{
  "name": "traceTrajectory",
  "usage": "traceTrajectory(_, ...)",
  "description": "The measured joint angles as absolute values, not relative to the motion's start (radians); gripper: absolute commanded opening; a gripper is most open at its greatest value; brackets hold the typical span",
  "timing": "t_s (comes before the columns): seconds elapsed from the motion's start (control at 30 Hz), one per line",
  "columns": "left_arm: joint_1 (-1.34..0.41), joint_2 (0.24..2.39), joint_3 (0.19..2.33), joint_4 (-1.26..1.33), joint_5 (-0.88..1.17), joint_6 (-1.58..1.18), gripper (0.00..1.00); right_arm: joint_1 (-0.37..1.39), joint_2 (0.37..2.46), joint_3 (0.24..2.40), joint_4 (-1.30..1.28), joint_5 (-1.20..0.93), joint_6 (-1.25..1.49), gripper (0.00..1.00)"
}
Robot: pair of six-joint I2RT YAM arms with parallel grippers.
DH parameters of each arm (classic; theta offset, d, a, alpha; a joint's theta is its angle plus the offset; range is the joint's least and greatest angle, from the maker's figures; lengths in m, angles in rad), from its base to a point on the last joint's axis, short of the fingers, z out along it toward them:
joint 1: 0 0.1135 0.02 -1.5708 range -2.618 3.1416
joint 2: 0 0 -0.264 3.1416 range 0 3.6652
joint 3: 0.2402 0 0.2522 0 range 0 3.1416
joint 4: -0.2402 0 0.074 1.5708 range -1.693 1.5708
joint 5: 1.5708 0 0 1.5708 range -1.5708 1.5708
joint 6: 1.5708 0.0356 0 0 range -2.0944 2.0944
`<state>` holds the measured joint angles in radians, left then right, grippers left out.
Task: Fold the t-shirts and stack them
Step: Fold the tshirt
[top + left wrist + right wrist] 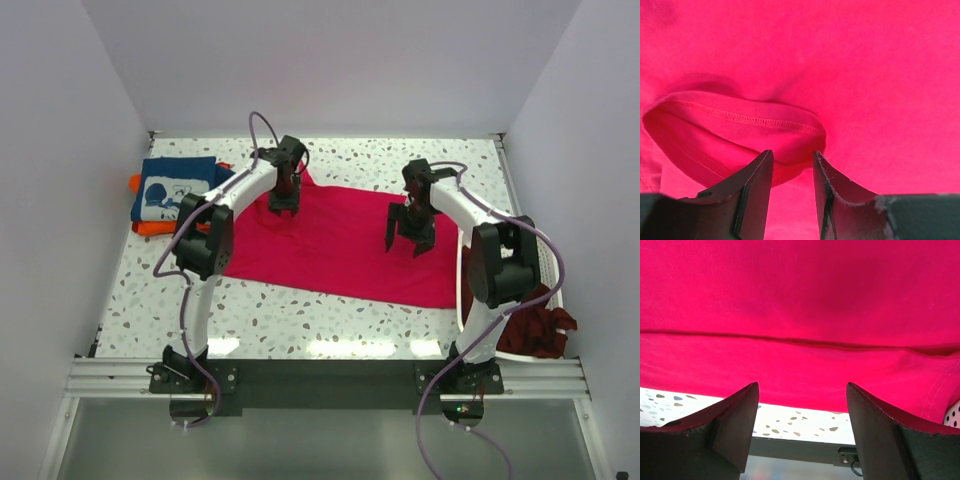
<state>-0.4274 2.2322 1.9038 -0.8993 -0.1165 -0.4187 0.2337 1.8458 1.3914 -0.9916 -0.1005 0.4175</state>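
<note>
The crimson-pink t-shirt (340, 250) lies spread flat across the middle of the speckled table (300, 320). Only the left wrist view shows a stitched curved edge (750, 117), probably the neckline, bulging just ahead of the left gripper (791, 156). Its jaws stand narrowly apart with no cloth pinched between them. The right wrist view shows a long crease and the shirt's near edge, and the right gripper (802, 387) gapes wide and empty. From above, both arms reach forward, wrists pointing down over the shirt. At the far left corner a folded navy shirt (175, 188) sits on an orange shirt (150, 228). Dark maroon shirts (540, 330) lie heaped in the white basket (553, 275) at the right.
</note>
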Motion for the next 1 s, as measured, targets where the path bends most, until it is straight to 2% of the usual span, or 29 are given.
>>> traceTrajectory(0.63, -0.429, 2.223, 1.860, -0.896, -0.058, -0.414, 0.43, 0.234, 1.846, 1.391, -0.992, -0.100, 0.418, 0.74)
traceTrajectory(1.0, -0.428, 2.214, 1.858, -0.900, -0.012, -0.393, 0.47, 0.234, 1.846, 1.391, -0.995, -0.100, 0.418, 0.74)
